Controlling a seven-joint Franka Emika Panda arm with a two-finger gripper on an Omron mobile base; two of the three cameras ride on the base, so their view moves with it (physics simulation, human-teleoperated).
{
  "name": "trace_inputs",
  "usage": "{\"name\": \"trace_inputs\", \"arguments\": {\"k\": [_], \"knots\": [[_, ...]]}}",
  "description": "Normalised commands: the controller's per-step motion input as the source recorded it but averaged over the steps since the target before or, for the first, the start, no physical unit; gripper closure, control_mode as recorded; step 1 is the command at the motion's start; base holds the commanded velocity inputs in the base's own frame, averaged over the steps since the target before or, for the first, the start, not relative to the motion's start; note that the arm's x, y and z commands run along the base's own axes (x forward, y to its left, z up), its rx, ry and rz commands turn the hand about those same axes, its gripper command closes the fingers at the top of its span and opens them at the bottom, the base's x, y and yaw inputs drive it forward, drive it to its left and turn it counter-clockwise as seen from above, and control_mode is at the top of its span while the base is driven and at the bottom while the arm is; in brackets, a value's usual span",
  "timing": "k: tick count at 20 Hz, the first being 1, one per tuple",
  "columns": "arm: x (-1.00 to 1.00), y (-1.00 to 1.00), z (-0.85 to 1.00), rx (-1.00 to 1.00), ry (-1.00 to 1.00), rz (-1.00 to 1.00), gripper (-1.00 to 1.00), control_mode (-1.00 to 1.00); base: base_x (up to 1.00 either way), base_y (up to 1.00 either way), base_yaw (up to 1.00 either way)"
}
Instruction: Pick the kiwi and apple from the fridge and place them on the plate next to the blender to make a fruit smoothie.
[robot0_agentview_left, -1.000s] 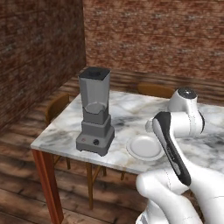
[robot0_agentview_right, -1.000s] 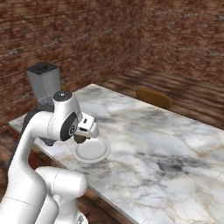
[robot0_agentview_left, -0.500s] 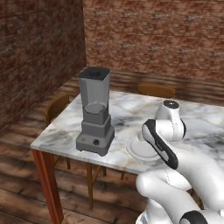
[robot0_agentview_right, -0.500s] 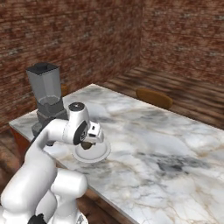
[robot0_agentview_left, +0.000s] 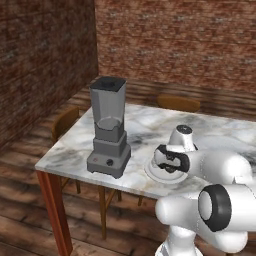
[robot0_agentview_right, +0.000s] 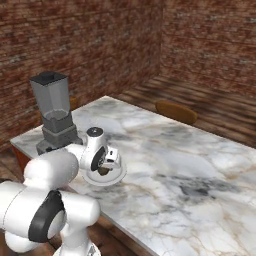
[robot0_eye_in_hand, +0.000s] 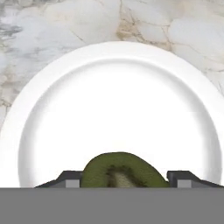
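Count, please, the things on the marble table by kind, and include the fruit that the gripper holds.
Blender: 1
Plate: 1
Kiwi, held in the gripper over the plate: 1
Total: 3

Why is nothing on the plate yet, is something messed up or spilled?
Nothing stands out. The kiwi is pinched between the gripper fingertips, right over the middle of the white plate, which has no fruit on it yet. The blender stands upright beside the plate on the marble table. No spills show.
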Motion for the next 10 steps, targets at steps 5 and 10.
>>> {"name": "trace_inputs", "arguments": {"k": [5,10], "knots": [[0.53,0.11,-0.38,0.0,0.1,0.0,-1.0,-1.0,0.0,0.0,0.0],[0.05,0.0,-0.01,0.0,0.03,0.0,-1.0,-1.0,0.0,0.0,0.0]]}}
